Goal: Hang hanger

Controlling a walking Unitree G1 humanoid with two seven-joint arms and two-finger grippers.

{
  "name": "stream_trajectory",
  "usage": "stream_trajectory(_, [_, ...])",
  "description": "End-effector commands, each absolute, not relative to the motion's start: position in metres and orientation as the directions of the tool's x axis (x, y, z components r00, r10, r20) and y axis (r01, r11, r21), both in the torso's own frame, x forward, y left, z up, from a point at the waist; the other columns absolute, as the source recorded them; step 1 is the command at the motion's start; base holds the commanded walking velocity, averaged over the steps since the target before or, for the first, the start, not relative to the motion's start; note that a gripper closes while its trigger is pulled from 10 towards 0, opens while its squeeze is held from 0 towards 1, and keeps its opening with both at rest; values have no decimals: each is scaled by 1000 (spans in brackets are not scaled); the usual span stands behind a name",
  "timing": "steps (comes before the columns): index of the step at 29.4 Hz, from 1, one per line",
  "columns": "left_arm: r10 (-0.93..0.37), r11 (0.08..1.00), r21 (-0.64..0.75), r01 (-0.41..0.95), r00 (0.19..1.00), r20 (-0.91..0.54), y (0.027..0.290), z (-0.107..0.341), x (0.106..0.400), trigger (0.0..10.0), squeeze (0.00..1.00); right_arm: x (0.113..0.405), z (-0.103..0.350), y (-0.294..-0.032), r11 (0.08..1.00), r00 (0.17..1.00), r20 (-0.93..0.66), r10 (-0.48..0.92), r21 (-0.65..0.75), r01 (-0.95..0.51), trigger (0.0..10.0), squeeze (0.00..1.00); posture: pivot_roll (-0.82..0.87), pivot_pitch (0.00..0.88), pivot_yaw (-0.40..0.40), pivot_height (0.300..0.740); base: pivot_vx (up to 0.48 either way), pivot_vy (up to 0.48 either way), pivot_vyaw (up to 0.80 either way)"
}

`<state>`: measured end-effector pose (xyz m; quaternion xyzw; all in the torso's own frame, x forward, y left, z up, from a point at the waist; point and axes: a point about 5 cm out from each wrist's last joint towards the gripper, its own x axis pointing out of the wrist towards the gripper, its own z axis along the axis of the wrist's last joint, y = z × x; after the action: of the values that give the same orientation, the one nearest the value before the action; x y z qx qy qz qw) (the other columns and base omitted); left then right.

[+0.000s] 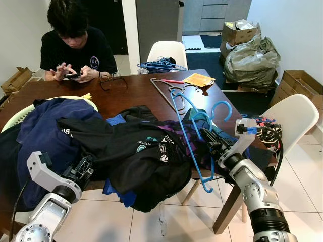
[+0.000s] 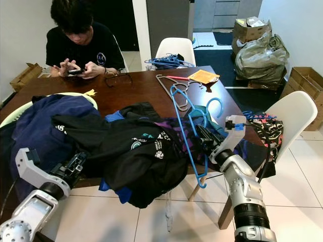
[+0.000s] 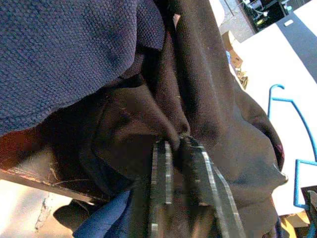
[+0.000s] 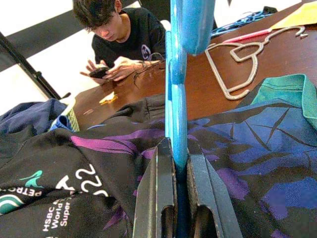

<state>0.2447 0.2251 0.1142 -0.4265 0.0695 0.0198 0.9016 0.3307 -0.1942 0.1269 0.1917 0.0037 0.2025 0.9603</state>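
Now the right tool (image 1: pixel 209 139) pinches a thin blue plastic hanger (image 1: pixel 189 131) over soft dark clothes (image 1: pixel 136 151); the left tool (image 3: pixel 184 148) nips black cloth beside them.

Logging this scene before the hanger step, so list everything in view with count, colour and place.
Blue plastic hanger: one, held upright over the clothes by the right pincer.
Grey wire hanger: one, flat on the table.
Pile of blue hangers: several, far table edge.
Dark clothes pile: black, navy, purple; near table edge.
Brown wooden table: one, centre.
Yellow paper packet: one, on the table.
White chairs: two, far side and right.
Cardboard boxes: brown, along the right wall.
Person: one, black shirt, seated, using a phone.
Left pincer: shut on black cloth.
Right pincer: shut on the hanger.
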Motion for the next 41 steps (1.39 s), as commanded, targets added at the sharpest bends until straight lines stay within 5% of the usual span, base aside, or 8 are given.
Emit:
stream_trajectory(1, [-14, 641, -760, -104, 989, -147, 230, 116, 246, 0, 0, 329, 126, -192, 841, 918, 77, 389, 378, -388, 10000, 0, 17, 0, 33, 731, 0, 0, 0])
stream_trajectory(7, [-19, 711, -703, -12, 999, -36, 229, 152, 259, 0, 0, 330, 125, -193, 841, 919, 77, 386, 380, -385, 10000, 0, 21, 0, 33, 731, 0, 0, 0])
stream_trajectory(10, [-238, 854, -436, 285, 958, 160, 189, 221, 274, 0, 0, 330, 125, -192, 842, 920, 77, 384, 380, -384, 10000, 0, 22, 0, 34, 731, 0, 0, 0])
stream_trajectory(19, [-471, 827, -224, 515, 853, 224, 135, 254, 286, 1294, 0, 331, 124, -190, 841, 920, 76, 385, 382, -384, 10000, 0, 21, 0, 33, 731, 0, 0, 0])
stream_trajectory(35, [-331, 944, 50, 328, 940, 83, 149, 238, 311, 2980, 0, 329, 123, -192, 843, 923, 70, 378, 386, -374, 10000, 0, 8, 0, 35, 731, 0, 0, 0])
stream_trajectory(37, [-158, 981, 123, 151, 987, 43, 184, 233, 319, 4941, 0, 329, 123, -193, 843, 924, 70, 375, 389, -371, 10000, 0, 9, 0, 35, 731, 0, 0, 0])
stream_trajectory(38, [-76, 978, 197, 70, 997, 22, 200, 229, 321, 10000, 0, 329, 123, -193, 843, 925, 70, 375, 390, -371, 10000, 0, 10, 0, 35, 731, 0, 0, 0])
stream_trajectory(41, [-10, 956, 293, 6, 1000, 12, 214, 225, 322, 10000, 0, 328, 123, -194, 842, 925, 70, 374, 392, -371, 10000, 0, 10, 0, 34, 731, 0, 0, 0])
